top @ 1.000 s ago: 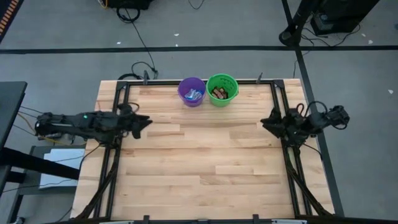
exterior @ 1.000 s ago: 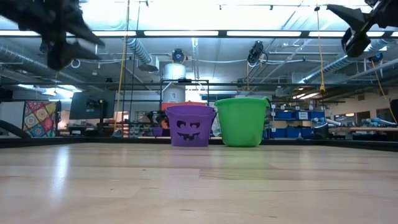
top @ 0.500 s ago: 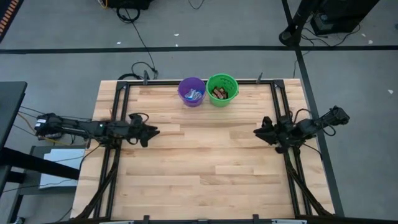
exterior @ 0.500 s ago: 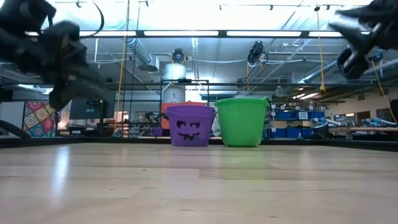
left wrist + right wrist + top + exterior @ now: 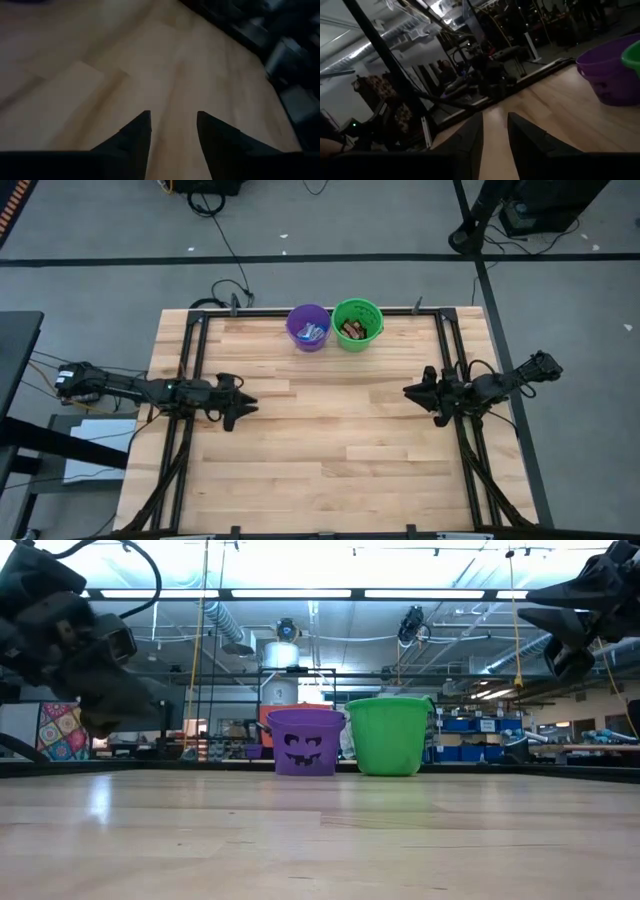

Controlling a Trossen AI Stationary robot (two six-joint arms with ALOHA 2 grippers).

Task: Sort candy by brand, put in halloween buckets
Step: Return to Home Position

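Both arms have dropped lower and swung a little toward the middle of the table [image 5: 330,450] over the last second, while the buckets have stayed put; the left gripper [image 5: 241,402] now hangs above bare wood near the table's left edge, its fingers [image 5: 131,140] parted with nothing between them; the right gripper [image 5: 409,391] hangs opposite, near the right edge, its fingers [image 5: 468,137] a narrow gap apart and likewise empty; the two grippers are well apart from each other and from the buckets; the purple bucket [image 5: 308,326] and the green bucket [image 5: 358,323] stand upright just beside each other at the middle of the far edge; blue-and-white candy [image 5: 313,333] lies inside the purple one, dark brown candy [image 5: 349,329] inside the green one; the wrappers are too small for any brand name to be read; in the low view the purple bucket's front shows a dark jack-o'-lantern face, with no lettering legible
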